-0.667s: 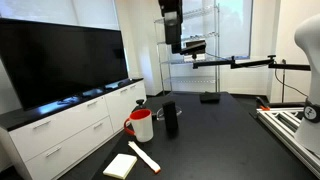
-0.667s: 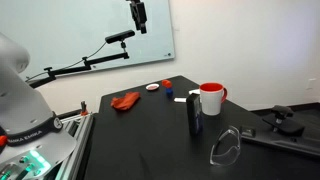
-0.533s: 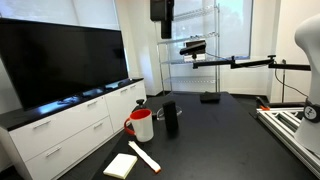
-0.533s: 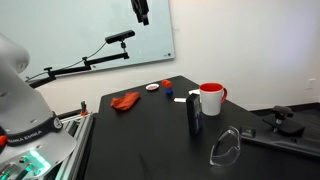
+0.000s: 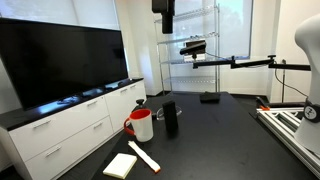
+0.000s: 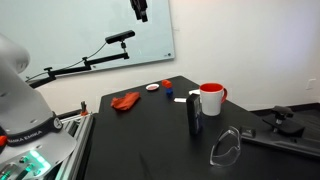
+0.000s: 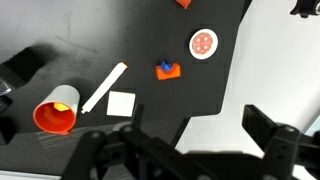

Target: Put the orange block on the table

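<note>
Wrist view shows the gripper (image 7: pixel 195 128) with jaws wide open and empty, and the orange block (image 7: pixel 168 70) sits small in the upper middle, touching a blue bit (image 7: pixel 168 64) on the black bench (image 7: pixel 120 40), so a crooked drop could miss it or bump the white disc (image 7: pixel 204 42) nearby.

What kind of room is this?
Probably an office or lab: a big dark screen above a white low cabinet, a whiteboard on the wall, and a camera on a boom.
</note>
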`<state>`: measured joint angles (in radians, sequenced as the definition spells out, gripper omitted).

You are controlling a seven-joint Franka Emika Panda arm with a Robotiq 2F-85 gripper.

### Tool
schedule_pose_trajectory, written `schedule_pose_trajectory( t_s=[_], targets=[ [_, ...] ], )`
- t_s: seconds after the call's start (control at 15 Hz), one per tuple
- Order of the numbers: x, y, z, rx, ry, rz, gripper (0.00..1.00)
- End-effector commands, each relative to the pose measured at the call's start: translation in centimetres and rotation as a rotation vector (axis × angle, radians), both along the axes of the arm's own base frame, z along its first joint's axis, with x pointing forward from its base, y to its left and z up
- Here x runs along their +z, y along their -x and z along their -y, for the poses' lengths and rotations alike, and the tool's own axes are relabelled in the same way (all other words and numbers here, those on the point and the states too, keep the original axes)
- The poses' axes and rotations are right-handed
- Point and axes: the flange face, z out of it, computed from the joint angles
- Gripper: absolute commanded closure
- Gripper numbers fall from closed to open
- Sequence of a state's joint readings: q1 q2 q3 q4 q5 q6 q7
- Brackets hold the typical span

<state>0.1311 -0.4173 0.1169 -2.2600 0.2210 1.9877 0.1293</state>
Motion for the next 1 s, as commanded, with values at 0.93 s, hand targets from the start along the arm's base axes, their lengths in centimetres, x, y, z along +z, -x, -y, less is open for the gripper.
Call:
schedule_pose_trajectory(
  t_s=[0.93],
  targets=[
    [-13.1, -11.1, 1.8, -0.023, 0.047, -0.161, 0.0]
  ],
)
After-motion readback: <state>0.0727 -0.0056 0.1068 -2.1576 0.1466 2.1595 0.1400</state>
